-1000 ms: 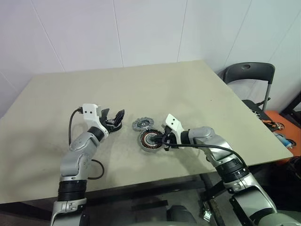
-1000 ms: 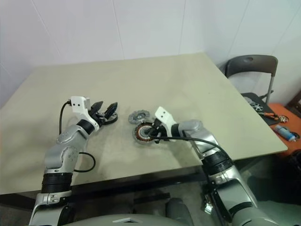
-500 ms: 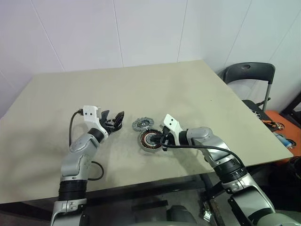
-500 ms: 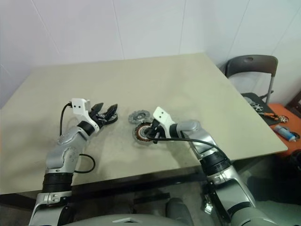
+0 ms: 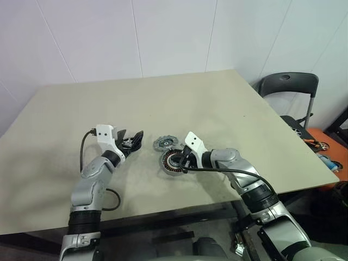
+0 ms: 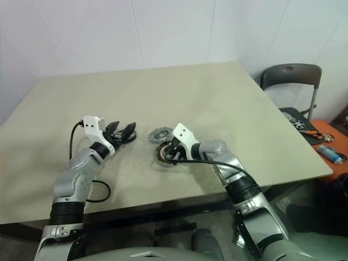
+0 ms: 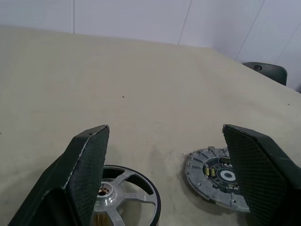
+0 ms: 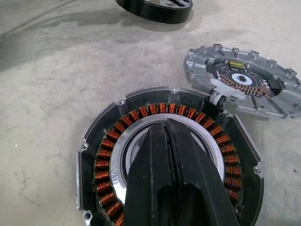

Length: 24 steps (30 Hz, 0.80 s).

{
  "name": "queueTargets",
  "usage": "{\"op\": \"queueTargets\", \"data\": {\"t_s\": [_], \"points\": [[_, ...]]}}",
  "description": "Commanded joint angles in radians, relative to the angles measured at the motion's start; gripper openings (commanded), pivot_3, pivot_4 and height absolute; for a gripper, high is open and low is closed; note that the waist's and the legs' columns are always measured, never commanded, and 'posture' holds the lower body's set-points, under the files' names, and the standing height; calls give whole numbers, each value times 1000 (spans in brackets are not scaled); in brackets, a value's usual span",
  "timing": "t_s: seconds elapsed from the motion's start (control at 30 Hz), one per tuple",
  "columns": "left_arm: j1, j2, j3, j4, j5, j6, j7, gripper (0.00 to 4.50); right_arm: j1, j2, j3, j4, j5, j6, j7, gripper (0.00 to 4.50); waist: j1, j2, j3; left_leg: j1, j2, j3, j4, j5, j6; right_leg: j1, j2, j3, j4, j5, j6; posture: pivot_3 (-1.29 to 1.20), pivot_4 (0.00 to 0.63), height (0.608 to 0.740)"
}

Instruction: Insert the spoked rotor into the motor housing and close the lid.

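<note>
The spoked rotor (image 7: 123, 201), black-rimmed with silver spokes, lies flat between the left gripper (image 7: 167, 183)'s spread fingers; the right gripper (image 8: 171, 141)'s fingers are pressed together over the motor housing (image 8: 106, 155), the lid (image 8: 244, 84) at eleven o'clock of it.

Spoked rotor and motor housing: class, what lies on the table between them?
Only bare table, in the right wrist view, between spoked rotor and motor housing.
</note>
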Motion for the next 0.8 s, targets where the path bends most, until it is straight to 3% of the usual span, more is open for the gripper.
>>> {"op": "queueTargets", "data": {"t_s": [0.03, 0.53, 0.67, 0.8], "points": [[-13, 3, 4, -30, 2, -21, 1, 4110, -9, -11, -2, -13, -3, -4, 11, 32, 0, 0, 0, 0, 0, 0, 0, 0, 0, 0, 0, 0, 0, 0, 0, 0, 0, 740], [-19, -4, 1, -47, -2, -5, 15, 4110, -56, 100, -208, -17, 181, 70, -47, 32, 0, 0, 0, 0, 0, 0, 0, 0, 0, 0, 0, 0, 0, 0, 0, 0, 0, 740], [-21, -2, 3, -45, -4, -4, 14, 4110, -13, 31, -74, -28, 88, 41, 1, 32, 0, 0, 0, 0, 0, 0, 0, 0, 0, 0, 0, 0, 0, 0, 0, 0, 0, 740], [-20, 0, 5, -44, -6, -6, 12, 4110, 8, 12, -22, 6, 36, -6, -7, 32, -3, 0, 0, 0, 0, 0, 0, 0, 0, 0, 0, 0, 0, 0, 0, 0, 0, 740]]}}
